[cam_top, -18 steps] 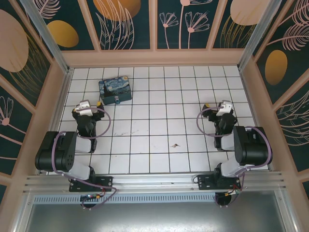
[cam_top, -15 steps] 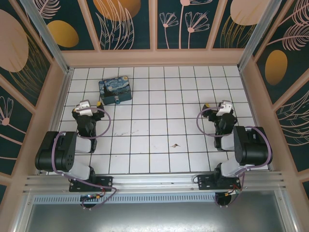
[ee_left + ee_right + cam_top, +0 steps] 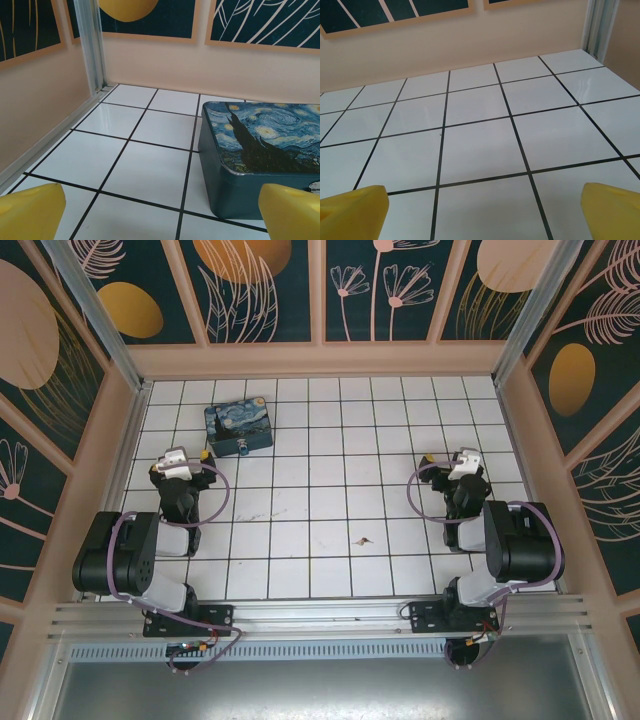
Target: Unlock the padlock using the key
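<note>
**Task not started: key and padlock both untouched**

The left end effector (image 3: 184, 455) sits over the left part of the desk (image 3: 320, 430), released. In the left wrist view its yellow fingertips (image 3: 30, 212) stand wide apart with nothing between them. Just ahead of it is the painted box (image 3: 239, 426). The padlock (image 3: 243, 450) is a tiny pale speck at the box's near face. It is too small to tell whether it hangs on the box or just touches it, or whether the shackle is shut. The key (image 3: 362, 538) lies flat on a tile right of centre, well apart from the padlock and nearer the right arm. The right end effector (image 3: 467, 462) is released too, its fingertips (image 3: 350, 210) wide over bare tiles, holding nothing.

Judgement: none of the task is done. The key has to be picked up, the padlock steadied, the key inserted and turned, and the shackle freed. The key is thin and lies flat on the desk, so the pickup looks like the fiddly part.
</note>
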Robot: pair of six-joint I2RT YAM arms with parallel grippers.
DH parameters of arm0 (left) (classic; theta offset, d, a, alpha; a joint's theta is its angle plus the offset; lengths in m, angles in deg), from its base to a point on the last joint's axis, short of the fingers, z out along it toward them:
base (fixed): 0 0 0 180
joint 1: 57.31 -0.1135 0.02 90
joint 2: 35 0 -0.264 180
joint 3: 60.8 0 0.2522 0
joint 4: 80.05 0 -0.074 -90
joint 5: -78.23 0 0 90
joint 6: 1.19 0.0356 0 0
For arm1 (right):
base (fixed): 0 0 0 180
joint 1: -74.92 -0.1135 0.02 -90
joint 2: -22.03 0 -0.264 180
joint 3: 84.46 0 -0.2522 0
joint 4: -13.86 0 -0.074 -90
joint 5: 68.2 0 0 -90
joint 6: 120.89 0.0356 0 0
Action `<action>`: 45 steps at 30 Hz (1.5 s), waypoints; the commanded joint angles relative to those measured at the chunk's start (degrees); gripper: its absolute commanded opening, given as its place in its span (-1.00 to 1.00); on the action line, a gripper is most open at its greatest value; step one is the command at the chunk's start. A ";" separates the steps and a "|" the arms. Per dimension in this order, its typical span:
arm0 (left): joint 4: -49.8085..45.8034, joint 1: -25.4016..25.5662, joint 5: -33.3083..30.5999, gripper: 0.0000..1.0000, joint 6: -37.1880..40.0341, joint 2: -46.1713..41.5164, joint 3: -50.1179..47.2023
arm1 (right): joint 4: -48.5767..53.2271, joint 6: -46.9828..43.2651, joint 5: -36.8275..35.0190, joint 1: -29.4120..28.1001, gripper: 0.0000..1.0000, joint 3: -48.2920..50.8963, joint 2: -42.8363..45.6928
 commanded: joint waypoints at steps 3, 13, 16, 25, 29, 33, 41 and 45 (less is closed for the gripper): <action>2.41 -0.12 -0.13 0.97 -0.46 0.11 -0.51 | -0.64 -1.05 1.34 0.29 0.98 -1.08 0.14; 1.79 -0.39 0.40 0.97 -0.63 0.25 -0.16 | -0.56 -1.06 1.44 0.24 0.98 -1.14 0.13; 1.69 -0.37 0.45 0.98 -0.63 0.26 -0.08 | -0.56 -1.06 1.49 0.29 0.98 -1.14 0.12; -9.09 -0.38 -1.11 0.98 -1.09 -5.02 3.63 | 16.95 -0.60 1.52 0.46 0.98 -7.42 8.50; -17.37 -0.38 -2.25 0.98 -1.42 -7.51 7.32 | 25.87 5.93 0.21 0.64 0.98 -12.93 13.58; -27.33 -0.38 -3.05 0.98 -3.59 -9.96 12.85 | 47.14 22.10 -4.45 0.65 0.98 -26.17 13.72; -48.73 -0.38 1.48 0.97 -10.80 -3.32 32.88 | 53.33 22.04 11.62 -3.57 0.97 -30.32 11.68; -55.86 -0.46 6.28 0.98 -11.78 3.61 42.08 | 57.31 23.14 12.29 -8.67 0.98 -31.32 12.90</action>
